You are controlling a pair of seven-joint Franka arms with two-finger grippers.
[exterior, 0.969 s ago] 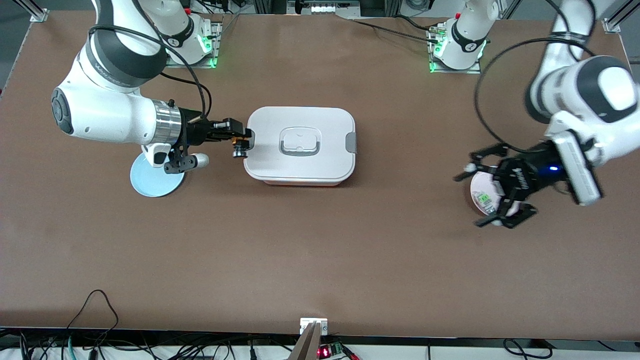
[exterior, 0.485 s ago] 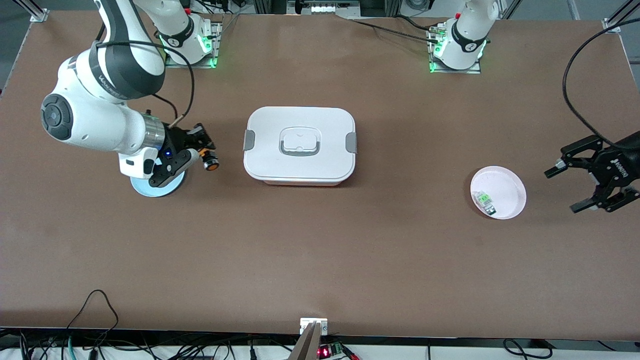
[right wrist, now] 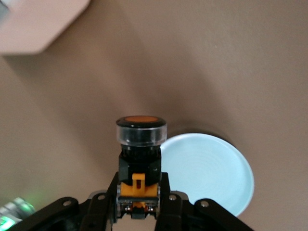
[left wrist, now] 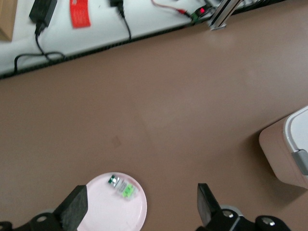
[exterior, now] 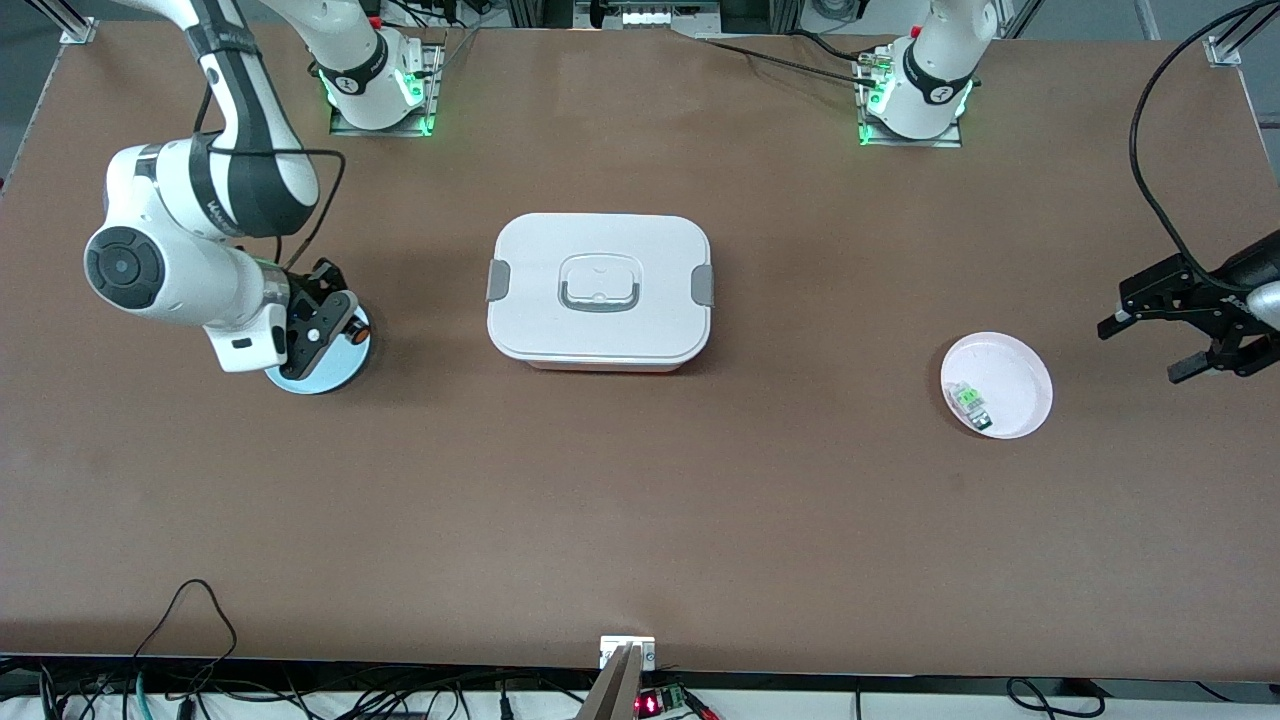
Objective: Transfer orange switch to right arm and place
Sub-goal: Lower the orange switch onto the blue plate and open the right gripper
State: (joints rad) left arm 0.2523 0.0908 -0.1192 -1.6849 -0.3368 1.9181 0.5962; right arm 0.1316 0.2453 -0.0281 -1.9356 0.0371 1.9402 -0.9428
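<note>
Presently right gripper (exterior: 335,325) clamps the orange switch (exterior: 354,334) over the blue plate (exterior: 330,378), mid-left of frame; left gripper (exterior: 1190,325) hangs spread wide.

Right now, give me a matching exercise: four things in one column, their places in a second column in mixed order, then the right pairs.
Things:
1. orange switch
2. green-and-clear component
3. white lidded box
4. left gripper

Places:
A. on the pink plate
B. open, past the pink plate at the left arm's end
C. held in the right gripper over the blue plate
D. mid-table between the plates

Pairs: 1-C, 2-A, 3-D, 4-B
</note>
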